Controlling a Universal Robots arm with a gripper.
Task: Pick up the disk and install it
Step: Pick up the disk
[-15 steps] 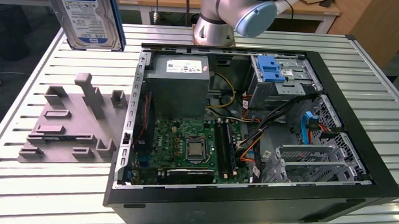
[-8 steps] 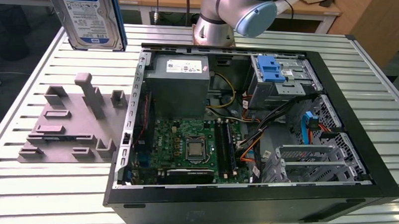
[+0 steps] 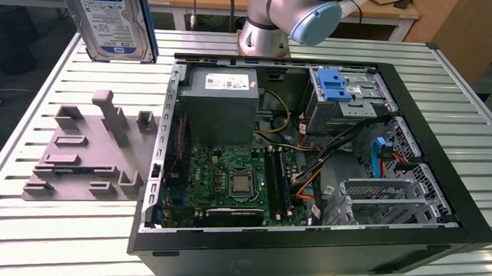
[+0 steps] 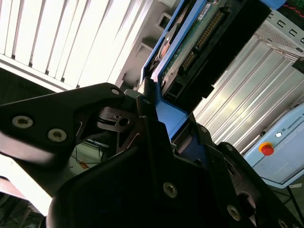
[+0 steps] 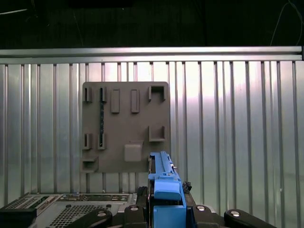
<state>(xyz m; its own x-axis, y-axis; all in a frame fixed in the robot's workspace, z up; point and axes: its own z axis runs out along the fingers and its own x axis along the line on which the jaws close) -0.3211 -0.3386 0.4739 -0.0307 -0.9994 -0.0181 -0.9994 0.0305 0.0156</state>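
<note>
The disk hangs upright in the air above the far corner of the table on the exterior view's left, its blue-and-white label facing the camera and a blue carrier frame along its edges. In both wrist views my gripper is shut on the disk's blue frame, with black fingers pressed on either side. The first wrist view looks down past my gripper and the disk's blue edge to the grey fixture plate far below. The disk's green circuit board faces the second wrist camera.
An open black computer case lies on the slatted metal table, with a grey power-supply box, motherboard and a drive bay with a blue latch. The grey fixture plate sits on the case's left in the exterior view. The arm's base stands behind.
</note>
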